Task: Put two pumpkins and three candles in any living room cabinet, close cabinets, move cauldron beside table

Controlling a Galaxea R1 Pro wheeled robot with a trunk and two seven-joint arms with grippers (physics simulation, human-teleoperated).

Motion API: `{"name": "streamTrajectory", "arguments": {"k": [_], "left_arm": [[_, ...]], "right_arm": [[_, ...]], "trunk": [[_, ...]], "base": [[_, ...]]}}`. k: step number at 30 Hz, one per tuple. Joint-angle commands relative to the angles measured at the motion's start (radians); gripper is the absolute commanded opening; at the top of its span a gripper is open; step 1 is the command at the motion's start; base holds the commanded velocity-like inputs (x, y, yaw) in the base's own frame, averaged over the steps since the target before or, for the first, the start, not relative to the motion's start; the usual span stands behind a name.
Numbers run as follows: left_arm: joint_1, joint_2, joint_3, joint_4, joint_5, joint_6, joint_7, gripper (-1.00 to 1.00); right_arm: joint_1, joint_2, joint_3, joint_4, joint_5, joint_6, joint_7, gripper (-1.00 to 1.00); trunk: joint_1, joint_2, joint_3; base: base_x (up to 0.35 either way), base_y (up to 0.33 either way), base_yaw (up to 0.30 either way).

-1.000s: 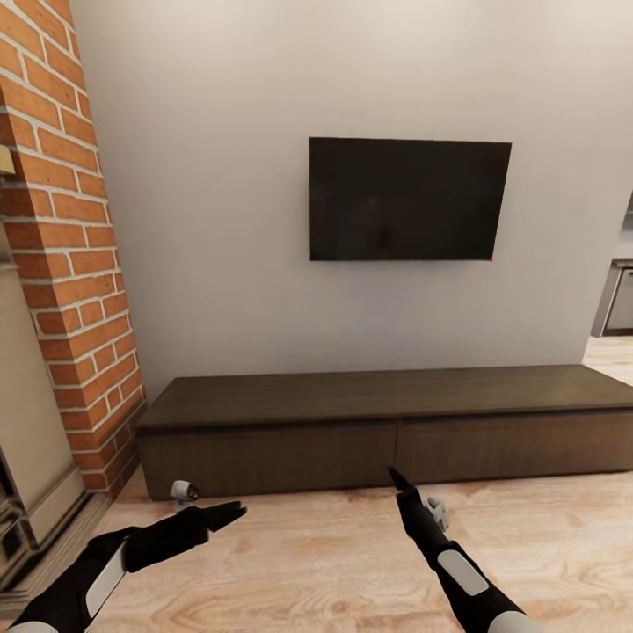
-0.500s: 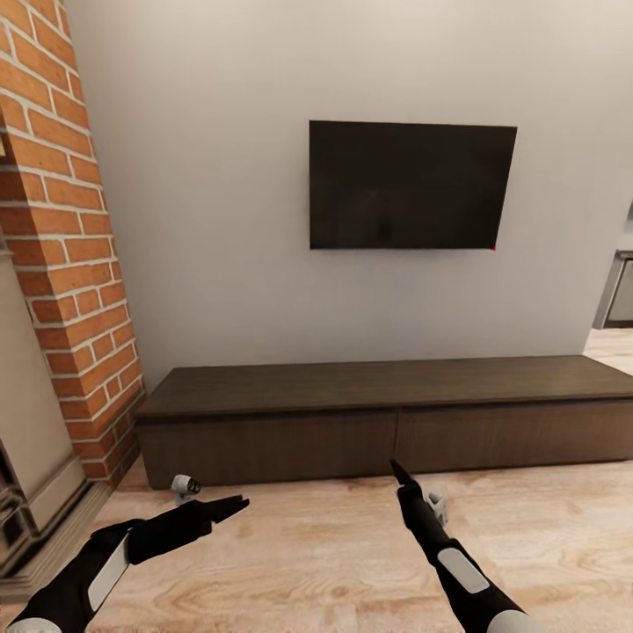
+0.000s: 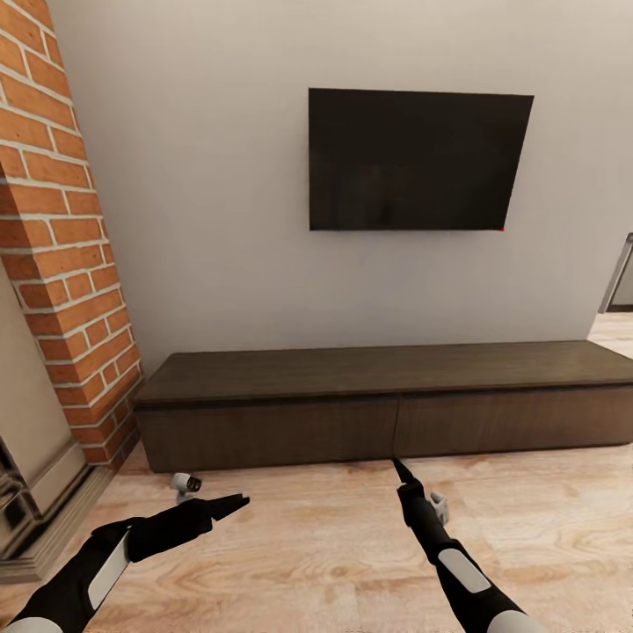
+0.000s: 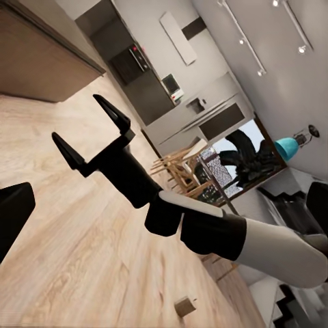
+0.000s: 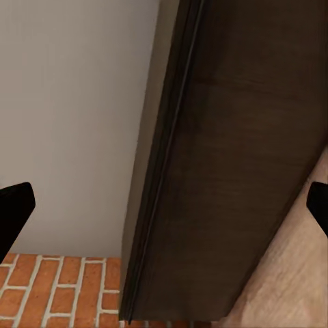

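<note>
faced the long, low dark-brown wood cabinet (image 3: pixel 387 404) against the grey wall, long axis running left to right, both plain matte fronts shut. lay just ahead of the right gripper (image 3: pixel 397 466), nearer than the left gripper (image 3: pixel 230 505). both spread open, holding nothing, above pale grained floorboards (image 3: pixel 316 545).

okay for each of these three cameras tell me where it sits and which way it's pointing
Head view: on the head, facing the cabinet and TV; both arms show, left gripper and right gripper.
Left wrist view: on the left arm, looking across the floor at the right gripper, open.
Right wrist view: on the right arm, facing the cabinet and brick wall; open fingertips at the edges.
Shared: cabinet, head and right wrist.
</note>
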Motion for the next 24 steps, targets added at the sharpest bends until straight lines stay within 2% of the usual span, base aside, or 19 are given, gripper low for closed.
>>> {"name": "streamTrajectory", "arguments": {"k": [1,4,8,15,24], "left_arm": [[-0.001,0.002,-0.005,0.000,0.008,0.011,-0.001,1.00],[-0.001,0.005,-0.006,-0.001,0.028,0.011,-0.002,1.00],[0.002,0.011,-0.010,-0.001,0.105,0.009,-0.002,1.00],[0.004,0.013,-0.013,-0.001,0.124,0.010,-0.001,1.00],[0.004,0.013,-0.012,-0.001,0.126,0.011,-0.001,1.00]], "right_arm": [[-0.001,0.000,0.003,0.000,-0.012,0.004,0.005,1.00],[-0.001,0.002,0.002,-0.001,-0.015,0.008,0.011,1.00],[-0.001,0.002,0.002,0.005,-0.018,0.013,0.058,1.00],[-0.001,0.003,0.010,0.009,-0.005,0.001,0.067,1.00],[-0.001,0.002,0.003,0.009,-0.016,0.011,0.076,1.00]], "trunk": [[0.000,-0.001,-0.005],[0.001,-0.001,-0.009],[0.001,-0.001,-0.009],[0.001,-0.001,-0.009],[0.001,-0.001,-0.009]], "base": [[0.000,0.000,0.000],[0.000,0.000,0.000],[0.004,0.000,0.000],[0.144,0.000,0.000],[0.200,0.000,0.000]]}}
